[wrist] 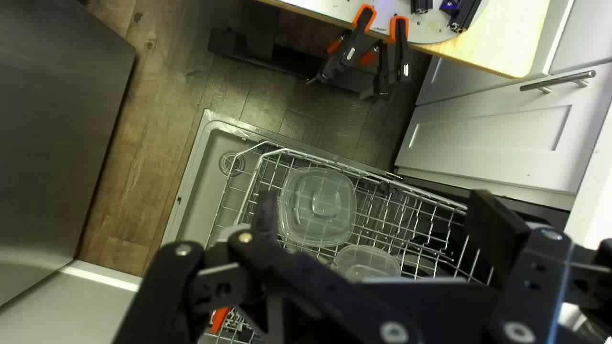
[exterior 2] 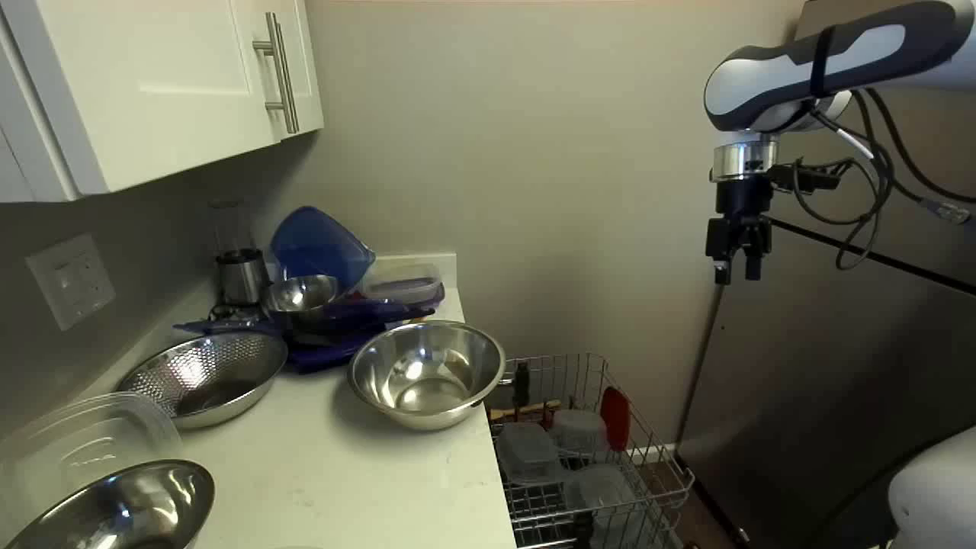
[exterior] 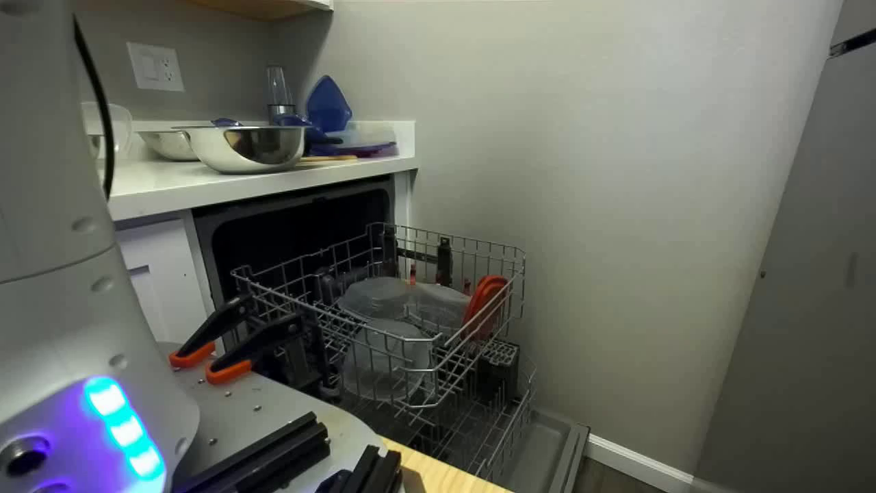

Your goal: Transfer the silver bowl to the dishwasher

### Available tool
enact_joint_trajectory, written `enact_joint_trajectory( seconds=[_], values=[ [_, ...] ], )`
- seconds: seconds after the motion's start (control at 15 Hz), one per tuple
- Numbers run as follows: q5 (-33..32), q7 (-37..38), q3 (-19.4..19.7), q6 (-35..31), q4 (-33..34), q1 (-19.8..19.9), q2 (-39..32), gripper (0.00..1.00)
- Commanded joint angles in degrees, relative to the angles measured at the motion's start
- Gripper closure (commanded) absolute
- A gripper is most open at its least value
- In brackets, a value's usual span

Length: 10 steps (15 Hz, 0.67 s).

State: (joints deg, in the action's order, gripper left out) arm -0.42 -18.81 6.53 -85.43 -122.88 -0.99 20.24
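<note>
Claw [exterior 2: 738, 274] apart and unladen, I judge the approach is the step in hand: in an exterior view the silver bowl [exterior 2: 427, 374] sits on the desk [exterior 2: 343, 480] toward my eight o'clock, so next I should swing there, lower and grasp.

No word, number or brand can be read from where I stand. On the pale plate [wrist: 437, 31], between the left and right orange-tipped clamps [wrist: 349, 50] at its edge, there is a small dark mark [wrist: 380, 29] that may be print, too small to make out. In the dishwasher rack [wrist: 344, 168], one clear plastic container [wrist: 297, 203] carries faint shapes [wrist: 324, 209] at its middle, and I cannot tell whether they are letters.
</note>
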Motion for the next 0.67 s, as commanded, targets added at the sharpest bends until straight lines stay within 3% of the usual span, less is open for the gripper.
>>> enact_joint_trajectory(
  seconds=[0.0,0.47,0.6],
  values=[
    [0.12,-0.12,-0.43,0.11,0.11,0.49,-0.06,0.0],
    [0.12,-0.12,-0.43,0.11,0.11,0.49,-0.06,0.0],
    [-1.2,-0.92,-1.23,0.43,3.79,-0.16,-1.95,0.0]
  ],
)
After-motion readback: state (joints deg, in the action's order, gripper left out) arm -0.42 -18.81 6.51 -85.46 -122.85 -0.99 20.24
